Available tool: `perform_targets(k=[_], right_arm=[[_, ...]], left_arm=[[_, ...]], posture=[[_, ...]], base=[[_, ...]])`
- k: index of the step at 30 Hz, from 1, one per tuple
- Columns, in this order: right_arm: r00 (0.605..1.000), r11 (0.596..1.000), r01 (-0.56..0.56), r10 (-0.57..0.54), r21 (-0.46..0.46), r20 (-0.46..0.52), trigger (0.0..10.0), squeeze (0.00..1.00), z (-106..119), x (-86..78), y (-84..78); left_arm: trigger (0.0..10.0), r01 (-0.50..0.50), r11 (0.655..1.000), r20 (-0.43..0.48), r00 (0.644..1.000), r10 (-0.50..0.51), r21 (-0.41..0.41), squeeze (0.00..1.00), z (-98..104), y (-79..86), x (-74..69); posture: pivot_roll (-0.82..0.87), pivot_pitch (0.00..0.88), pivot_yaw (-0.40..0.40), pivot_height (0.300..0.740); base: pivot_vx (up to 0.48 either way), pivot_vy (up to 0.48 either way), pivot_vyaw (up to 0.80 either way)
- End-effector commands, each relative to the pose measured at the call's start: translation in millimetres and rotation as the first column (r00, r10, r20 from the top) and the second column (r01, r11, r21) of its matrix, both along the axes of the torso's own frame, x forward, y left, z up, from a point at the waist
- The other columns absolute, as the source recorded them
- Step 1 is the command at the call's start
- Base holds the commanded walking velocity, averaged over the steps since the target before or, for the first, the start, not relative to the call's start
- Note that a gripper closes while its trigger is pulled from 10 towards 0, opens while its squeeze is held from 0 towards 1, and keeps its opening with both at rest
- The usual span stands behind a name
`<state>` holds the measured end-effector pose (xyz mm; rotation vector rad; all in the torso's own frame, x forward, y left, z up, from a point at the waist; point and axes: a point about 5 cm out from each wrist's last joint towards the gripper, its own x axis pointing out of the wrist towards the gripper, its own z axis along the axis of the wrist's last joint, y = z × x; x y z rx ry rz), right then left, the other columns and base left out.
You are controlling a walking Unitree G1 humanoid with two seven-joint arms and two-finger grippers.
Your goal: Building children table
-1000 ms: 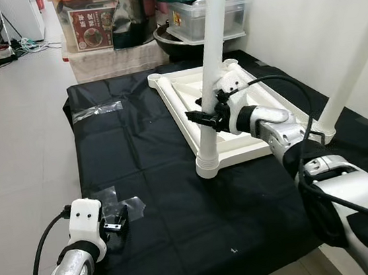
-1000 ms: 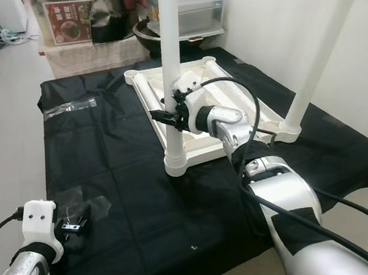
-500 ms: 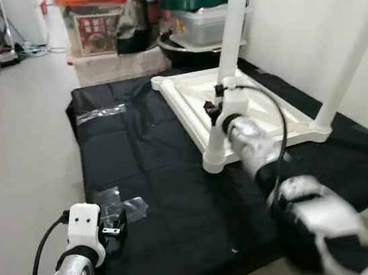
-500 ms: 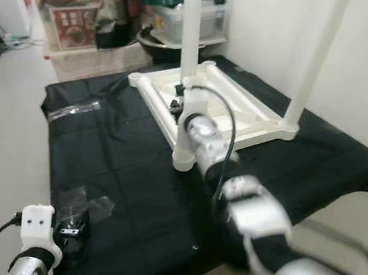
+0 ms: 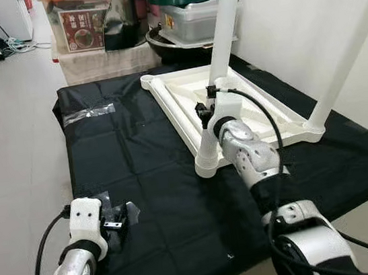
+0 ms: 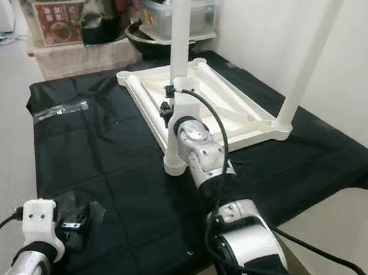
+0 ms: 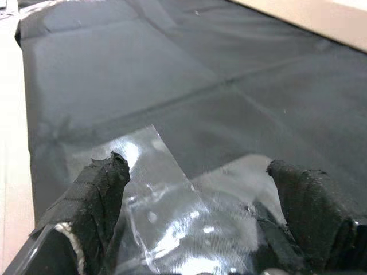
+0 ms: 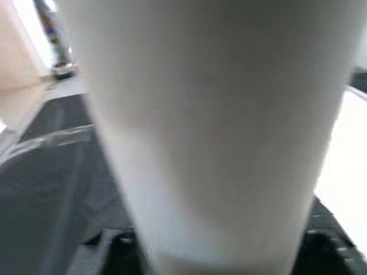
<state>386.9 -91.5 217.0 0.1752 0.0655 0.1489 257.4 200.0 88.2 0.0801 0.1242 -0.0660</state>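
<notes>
Black cloth (image 5: 142, 183) spread flat over bench, under both grippers. White tabletop (image 5: 234, 107) upside down on cloth, just beyond right gripper. White leg (image 5: 219, 72) upright in near corner socket, directly in front of right gripper (image 5: 203, 113); second leg (image 5: 346, 55) upright in corner socket well off to that gripper's right. Right gripper at lower part of near leg, fingers on either side of it; wrist view shows leg surface very close and blurred; clamped or merely beside: cannot tell. Left gripper (image 7: 200, 217) low over cloth near front left edge, fingers (image 7: 97, 195) spread apart, holding nothing. Clear plastic wrapper (image 7: 172, 223) lying on cloth between those fingers. Storage boxes (image 5: 88, 24) on covered stand just beyond the cloth.
</notes>
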Motion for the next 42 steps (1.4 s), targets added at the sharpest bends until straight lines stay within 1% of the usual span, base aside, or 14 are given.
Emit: perform_targets(k=[1, 2, 6, 7, 8, 9, 13, 16, 19, 32, 33, 34, 39, 42], right_arm=[[1.0, 1.0, -0.01, 0.01, -0.012, 0.014, 10.0, 1.0, 8.0, 2.0, -11.3], [0.999, 0.999, -0.015, 0.016, -0.038, 0.036, 10.0, 0.0, 15.2, 4.6, -17.2], [0.996, 0.998, -0.033, 0.038, -0.056, 0.079, 10.0, 0.0, 28.1, 8.0, -25.4], [0.958, 0.976, -0.208, 0.215, -0.057, 0.19, 10.0, 0.0, 48.7, 4.5, -27.0], [0.958, 0.976, -0.208, 0.215, -0.057, 0.19, 10.0, 0.0, 48.7, 4.5, -27.0], [0.904, 0.938, -0.331, 0.346, -0.099, 0.251, 10.0, 0.0, 58.5, -0.3, -27.3], [0.823, 0.854, -0.459, 0.513, -0.246, 0.245, 10.0, 0.0, 51.9, -4.3, -29.4], [0.791, 0.818, -0.504, 0.566, -0.277, 0.233, 10.0, 0.0, 47.9, -4.9, -29.7], [0.726, 0.733, -0.608, 0.669, -0.305, 0.16, 10.0, 0.0, 32.3, -1.1, -29.6], [0.691, 0.648, -0.687, 0.723, -0.329, -0.019, 9.7, 0.0, 12.4, 12.2, -27.2], [0.684, 0.641, -0.696, 0.729, -0.322, -0.028, 3.1, 0.0, 11.5, 12.5, -26.3], [0.67, 0.63, -0.71, 0.741, -0.315, -0.029, 0.0, 0.0, 10.7, 12.0, -25.9], [0.648, 0.606, -0.733, 0.761, -0.311, -0.045, 0.0, 0.0, 5.3, 10.7, -29.8], [0.691, 0.65, -0.693, 0.723, -0.31, -0.029, 0.0, 0.0, 3.9, 13.3, -33.4]], left_arm=[[10.0, 0.009, 1.0, -0.012, 1.0, -0.009, 0.0, 0.0, -3.7, -1.0, -0.9], [10.0, 0.009, 1.0, -0.012, 1.0, -0.009, 0.001, 0.0, -3.4, 0.0, -0.1], [10.0, 0.011, 1.0, -0.01, 1.0, -0.011, 0.004, 0.0, -2.8, 1.5, 1.0], [10.0, 0.01, 1.0, -0.01, 1.0, -0.01, 0.006, 0.0, -3.3, 2.2, 1.3], [10.0, 0.01, 1.0, -0.01, 1.0, -0.01, 0.006, 0.0, -3.3, 2.2, 1.3], [10.0, 0.009, 1.0, -0.011, 1.0, -0.009, 0.006, 0.0, -3.8, 1.9, 1.5], [10.0, 0.016, 1.0, -0.015, 1.0, -0.016, 0.002, 0.0, -6.0, -1.4, 1.4], [10.0, 0.017, 1.0, -0.016, 1.0, -0.017, 0.002, 0.0, -6.6, -1.8, 1.7], [10.0, 0.005, 1.0, -0.008, 1.0, -0.005, 0.002, 0.0, -5.1, 1.0, 5.3], [10.0, 0.0, 1.0, -0.003, 1.0, 0.001, 0.011, 0.0, -4.4, 4.4, 6.1], [10.0, -0.003, 1.0, -0.003, 1.0, 0.003, 0.009, 0.0, -4.8, 3.8, 5.8], [10.0, -0.007, 1.0, -0.002, 1.0, 0.007, 0.006, 0.0, -5.0, 2.9, 5.2], [10.0, -0.012, 1.0, -0.005, 1.0, 0.012, 0.002, 0.0, -7.3, 1.5, 1.9], [10.0, -0.012, 1.0, -0.007, 1.0, 0.012, 0.001, 0.0, -8.1, 1.3, 0.9]], posture=[[0.06, 0.0, -0.095, 0.74], [0.06, 0.0, -0.095, 0.74], [0.06, 0.0, -0.095, 0.74], [0.05, 0.0, -0.094, 0.74], [0.05, 0.0, -0.094, 0.74], [0.04, 0.0, -0.091, 0.74], [0.04, 0.0, -0.092, 0.74], [0.04, 0.0, -0.092, 0.74], [0.05, 0.0, -0.098, 0.74], [0.08, 0.0, -0.118, 0.74], [0.08, 0.0, -0.125, 0.74], [0.09, 0.0, -0.135, 0.74], [0.1, 0.0, -0.139, 0.74], [0.09, 0.0, -0.138, 0.74]], base=[[0.0, 0.0, 0.0], [0.0, 0.0, 0.0], [0.0, 0.0, 0.0], [0.0, 0.0, 0.0], [0.0, 0.0, 0.0], [0.0, 0.0, 0.0], [0.0, 0.0, 0.0], [0.0, 0.0, 0.0], [0.0, 0.0, 0.0], [0.0, 0.0, 0.0], [0.0, 0.0, 0.0], [0.0, 0.0, 0.0], [0.0, 0.0, 0.0], [0.0, 0.0, 0.0]])
